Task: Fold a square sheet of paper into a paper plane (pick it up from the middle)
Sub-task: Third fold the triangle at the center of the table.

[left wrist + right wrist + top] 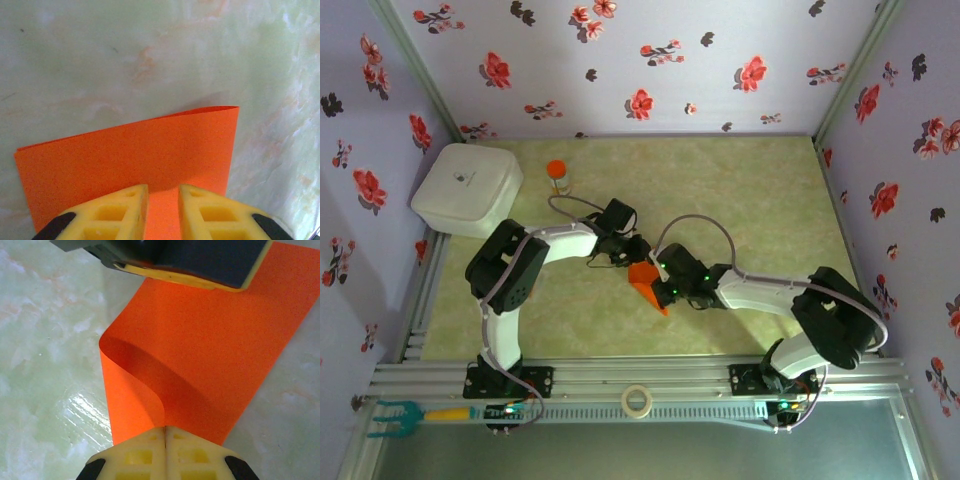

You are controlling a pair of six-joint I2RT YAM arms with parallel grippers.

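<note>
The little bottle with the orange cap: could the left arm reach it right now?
Probably yes. The bottle stands on the table not far beyond the left gripper, with nothing between them. But that gripper sits on the orange paper, fingers slightly apart, so it would have to leave that first.

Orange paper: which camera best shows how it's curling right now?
Right wrist. It looks along the orange paper, showing the sheet rolled over in a loop with its end pinched in the right gripper. Left wrist shows a flat doubled panel behind the left gripper, fingers parted. Top view shows a small wedge between both grippers.
</note>
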